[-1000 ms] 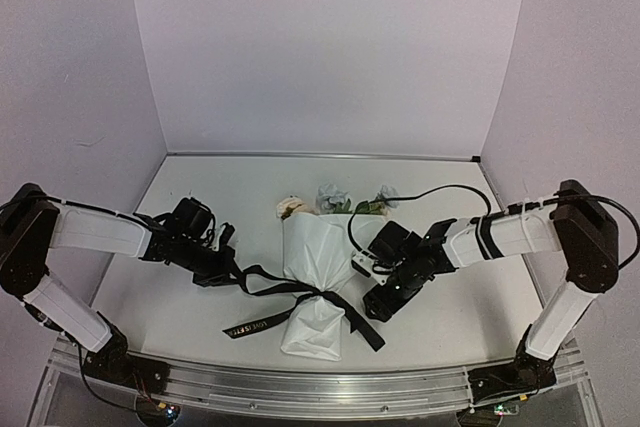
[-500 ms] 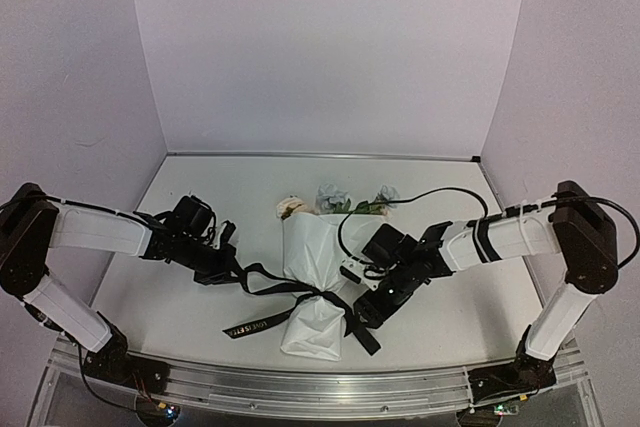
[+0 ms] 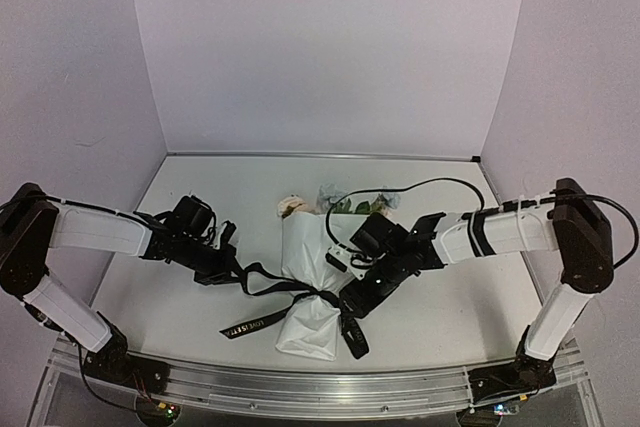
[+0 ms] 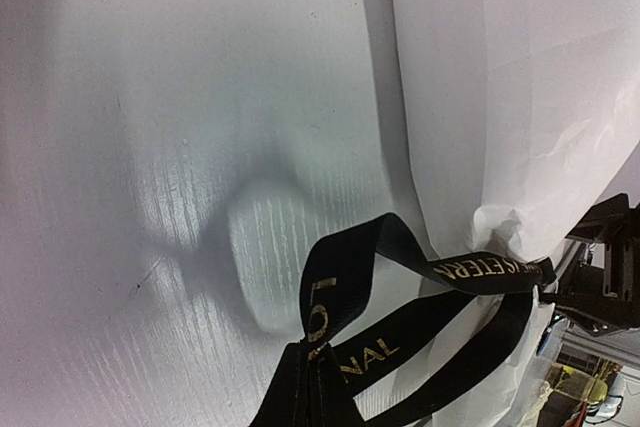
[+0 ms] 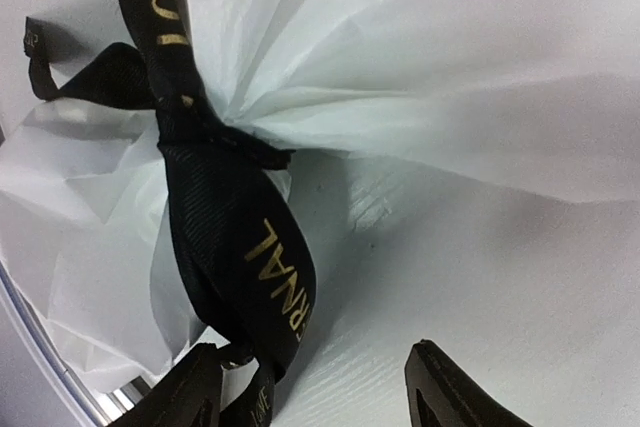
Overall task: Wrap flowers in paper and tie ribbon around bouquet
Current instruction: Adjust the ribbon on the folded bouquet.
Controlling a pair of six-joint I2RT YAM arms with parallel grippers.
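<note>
Ribbon (image 5: 225,237) knotted round bouquet (image 3: 310,247); right wrist view shows right gripper (image 5: 315,362) spread; left gripper (image 3: 225,267) clamps ribbon.

paper (image 5: 420,37): thin, creased, matt | ribbon (image 5: 230,237): ribbed cloth, slight sheen | table (image 4: 150,97): grained, semi-gloss

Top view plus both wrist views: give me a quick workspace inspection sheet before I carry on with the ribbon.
Surface: white table, lightly scuffed.
Job's things: bouquet lying flat, blooms toward the back wall; black ribbon cinched around its narrow part, one lettered tail loose on the table.
Clutter: nothing seen.
Grippers: left gripper shut on a ribbon strand; right gripper open, a ribbon end hanging between its fingers, close to one of them.
Cables: black cable arcs from the right arm over the blooms.
Surroundings: plain pale walls; metal rail at the near edge.
</note>
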